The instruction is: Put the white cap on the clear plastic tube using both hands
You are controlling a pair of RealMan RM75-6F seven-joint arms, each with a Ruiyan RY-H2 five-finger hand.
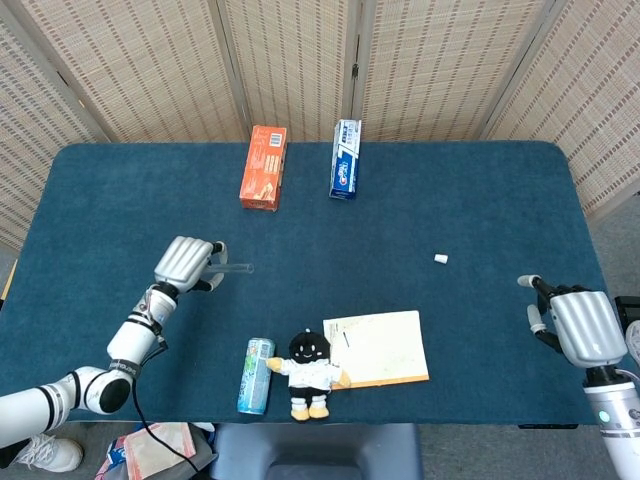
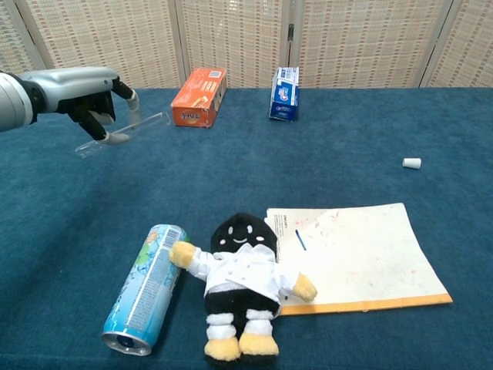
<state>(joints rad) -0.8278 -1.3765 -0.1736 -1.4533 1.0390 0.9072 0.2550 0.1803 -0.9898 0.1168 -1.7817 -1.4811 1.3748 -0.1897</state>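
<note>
One clear tube (image 2: 123, 132) is held in the left hand (image 2: 85, 91), pinched between the fingers (image 2: 132, 99) and lifted off the table (image 2: 370, 123). In the chest view the tube is tilted, with the end toward the robot's right higher than the other end. In the head view the tube (image 1: 232, 268) projects from the left hand (image 1: 184, 264) toward the table centre.

One white cap (image 1: 440, 259) lies on the blue cloth on the right side of the table (image 1: 120, 200), well apart from the tube and from both hands. In the chest view the cap (image 2: 412, 163) is seen lying on its side.

The right hand (image 1: 572, 322) is seen only in the head view, at the right edge of the table. Nothing is held in it; its fingers are apart and only slightly curled.

Two cartons lie at the far side of the table: one orange box (image 1: 264, 167) and one blue-and-white box (image 1: 346, 160), near each other but not touching. One can (image 2: 145, 287) lies on its side near the front edge. One plush doll (image 2: 242, 282) lies just beside the can, one arm touching it. One sheet of paper (image 2: 362, 254) lies to the right of the doll, with the doll's other arm resting on its edge. One short blue mark (image 2: 300, 240) is visible on the paper.
</note>
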